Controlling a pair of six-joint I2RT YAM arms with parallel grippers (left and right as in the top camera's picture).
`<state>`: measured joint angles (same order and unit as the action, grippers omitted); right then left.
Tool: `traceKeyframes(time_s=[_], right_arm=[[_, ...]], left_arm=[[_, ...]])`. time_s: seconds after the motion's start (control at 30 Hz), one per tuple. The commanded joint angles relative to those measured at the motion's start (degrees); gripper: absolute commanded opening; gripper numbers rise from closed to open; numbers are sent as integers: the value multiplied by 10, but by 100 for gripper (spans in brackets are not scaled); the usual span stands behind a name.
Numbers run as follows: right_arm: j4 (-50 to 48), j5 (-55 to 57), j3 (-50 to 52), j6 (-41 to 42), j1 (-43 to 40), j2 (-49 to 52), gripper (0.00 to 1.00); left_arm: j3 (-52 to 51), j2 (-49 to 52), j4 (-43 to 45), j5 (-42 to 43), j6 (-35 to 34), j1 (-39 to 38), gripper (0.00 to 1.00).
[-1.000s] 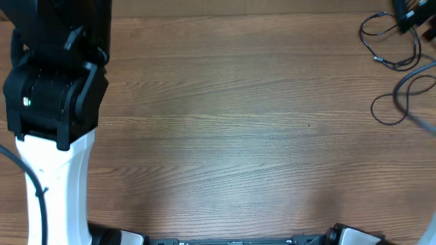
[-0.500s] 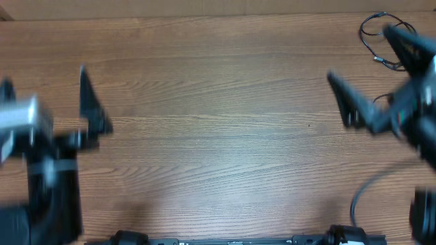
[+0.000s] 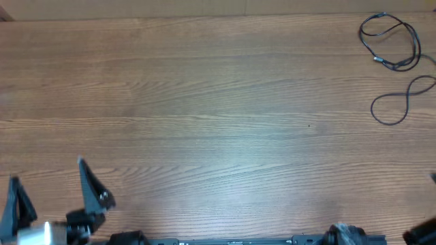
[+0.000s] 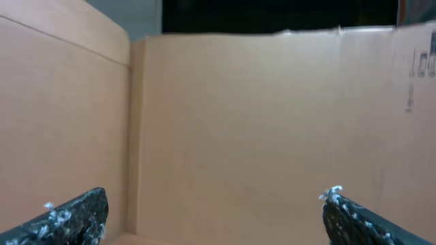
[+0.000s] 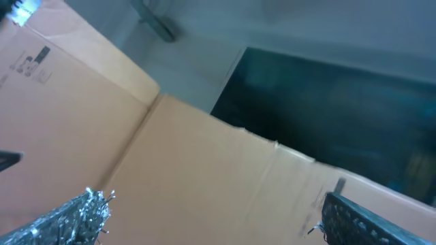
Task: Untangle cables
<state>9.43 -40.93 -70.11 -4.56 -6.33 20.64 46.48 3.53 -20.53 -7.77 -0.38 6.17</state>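
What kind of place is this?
Probably a robot lab bench: a wooden table fenced by cardboard walls, loose cables lying on it, and the left pincer open at its edge.

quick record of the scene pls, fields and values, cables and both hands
surface: wooden table
upper cable: looped, far right corner
lower cable: looped, nearer than the upper cable, apparently not touching it
left hand: open, holding nothing, at the near left edge
right hand: open, holding nothing, far from both cables
backdrop: cardboard wall
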Motion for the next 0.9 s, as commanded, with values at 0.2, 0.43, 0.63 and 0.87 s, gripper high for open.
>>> traceKeyframes(time_s=[0.2,0.43,0.63,0.87], right_arm=[[176,435,66,174,2,22,100],[54,305,290,101,2,23,100],[-85,226,461,106,2,23,100],[-102,242,555,120,2,24,100]], left_arm=[[-13,-30,37,24,-27,16,100],[-13,-30,34,28,-31,16,100],[-13,-30,21,28,-30,16,100],[-13,-30,13,27,-30,16,100]])
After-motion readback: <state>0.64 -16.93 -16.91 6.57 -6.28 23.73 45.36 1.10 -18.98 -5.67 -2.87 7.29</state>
